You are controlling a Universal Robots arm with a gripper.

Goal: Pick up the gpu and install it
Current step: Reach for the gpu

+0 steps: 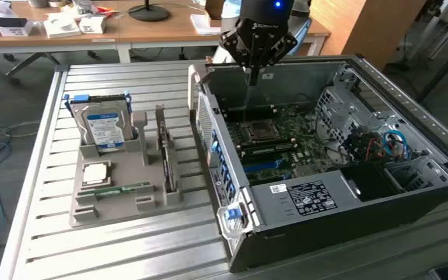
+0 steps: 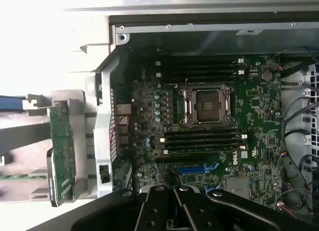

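Barely begun: clenched, empty gripper (image 1: 251, 81) over the computer case (image 1: 325, 230) at upper centre, gpu (image 1: 164, 149) untouched, upright in the grey holder (image 1: 115, 205) at centre left, uninstalled.

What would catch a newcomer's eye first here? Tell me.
The open computer case stands on the exterior view's right, its green motherboard bare, with the black arm hanging over its far wall. On the exterior view's left, a grey holder holds the gpu and a blue-labelled hard drive upright.

Robotics lab, slatted metal workbench (image 1: 130, 245), open computer case (image 1: 302, 79), cluttered wooden desks (image 1: 130, 30)
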